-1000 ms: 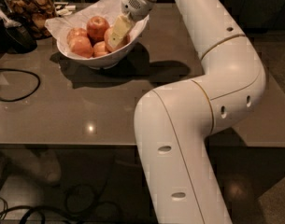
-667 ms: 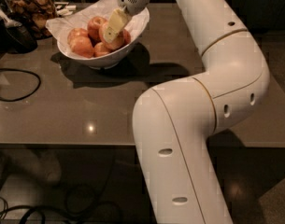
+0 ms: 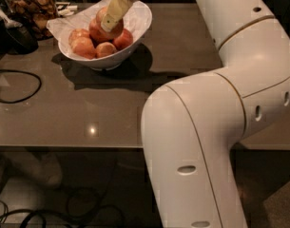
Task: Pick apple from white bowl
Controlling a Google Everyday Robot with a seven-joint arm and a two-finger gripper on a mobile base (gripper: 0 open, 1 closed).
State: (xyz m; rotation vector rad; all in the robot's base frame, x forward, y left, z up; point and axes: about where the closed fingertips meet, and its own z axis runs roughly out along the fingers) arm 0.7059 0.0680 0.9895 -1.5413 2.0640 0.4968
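Gripper: raised over the white bowl near the counter's far edge, its cream end lying across the top apple.
Grip: closed, and it has hold of the apple.
Top apple: red, held by the gripper, lifted off the heap of other apples in the bowl.
White bowl: toward the far-left corner of the grey counter, lined with crinkled white paper.
Arm: white, bends over the near-right edge.
Snack jar: far-left corner.
Black cable: left edge.
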